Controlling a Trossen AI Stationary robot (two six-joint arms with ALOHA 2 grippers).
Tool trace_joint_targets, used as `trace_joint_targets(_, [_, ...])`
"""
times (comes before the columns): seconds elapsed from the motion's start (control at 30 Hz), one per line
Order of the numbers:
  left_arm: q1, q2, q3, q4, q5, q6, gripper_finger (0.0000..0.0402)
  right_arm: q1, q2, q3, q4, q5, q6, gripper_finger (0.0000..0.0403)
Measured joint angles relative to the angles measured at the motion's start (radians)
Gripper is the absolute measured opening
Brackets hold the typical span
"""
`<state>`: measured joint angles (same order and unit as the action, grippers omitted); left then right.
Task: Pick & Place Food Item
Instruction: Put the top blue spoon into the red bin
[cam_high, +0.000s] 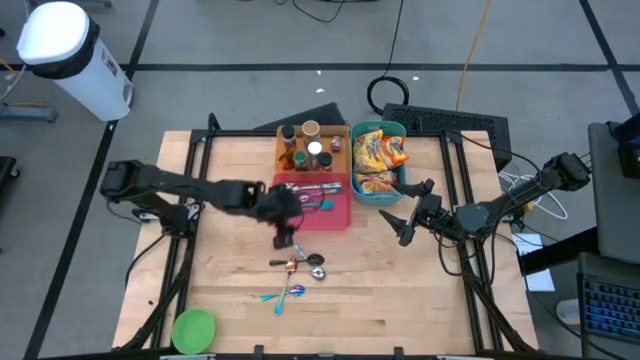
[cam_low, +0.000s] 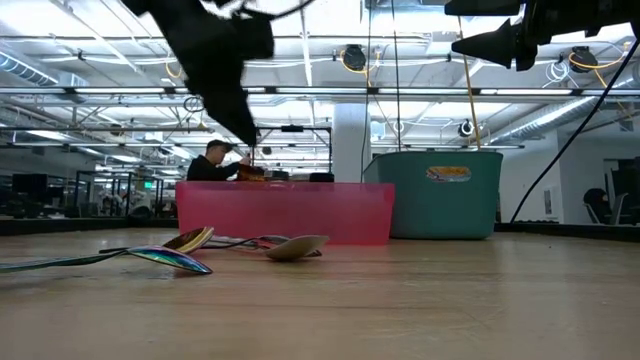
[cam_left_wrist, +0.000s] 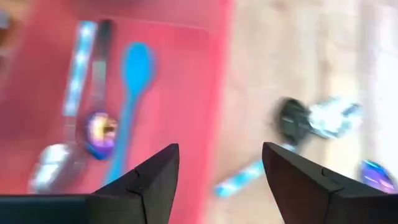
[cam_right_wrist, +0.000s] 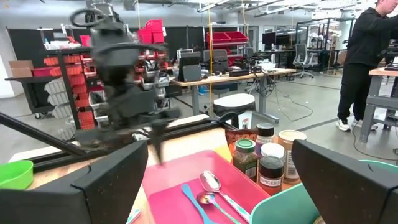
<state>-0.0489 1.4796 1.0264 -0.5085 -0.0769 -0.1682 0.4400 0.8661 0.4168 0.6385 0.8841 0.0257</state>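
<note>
Spoons (cam_high: 300, 268) below left gripper (cam_high: 286, 240), empty

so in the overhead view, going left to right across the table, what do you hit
green bowl → left tool, open above the pink tray's near edge → spoons on the wood → pink tray → teal bin of snack bags → right tool, open

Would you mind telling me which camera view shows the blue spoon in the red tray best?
The left wrist view: the blue spoon lies full-length on the red tray. The right wrist view shows it partly; the high view shows it tiny; the low view hides it.
</note>
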Motion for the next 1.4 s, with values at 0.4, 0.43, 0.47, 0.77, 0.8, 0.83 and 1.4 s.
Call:
trace_joint_targets(0.4, [-0.388,0.056,0.000,0.009,-0.093,-0.368,0.0239,0.000,0.000,0.000,0.000,0.000,0.015,0.0391])
trace_joint_targets(0.43, [-0.407,0.069,0.000,0.009,-0.126,-0.388,0.0239,0.000,0.000,0.000,-0.001,0.000,0.015,0.0391])
trace_joint_targets(0.47, [-0.421,0.085,0.000,0.006,-0.158,-0.393,0.0239,0.000,0.000,0.000,0.000,0.000,0.015,0.0391])
trace_joint_targets(0.77, [-0.416,0.196,-0.001,0.004,-0.317,-0.394,0.0239,0.000,0.000,0.000,-0.001,0.000,0.015,0.0391])
trace_joint_targets(0.8, [-0.409,0.207,-0.001,0.006,-0.308,-0.395,0.0239,0.000,0.000,0.000,-0.002,0.000,0.015,0.0391])
trace_joint_targets(0.83, [-0.403,0.219,-0.001,0.006,-0.294,-0.395,0.0239,0.000,0.000,0.000,-0.002,0.000,0.015,0.0391])
trace_joint_targets(1.4, [-0.377,0.330,-0.001,0.091,-0.189,-0.335,0.0239,0.000,0.000,0.000,-0.016,0.000,0.034,0.0391])
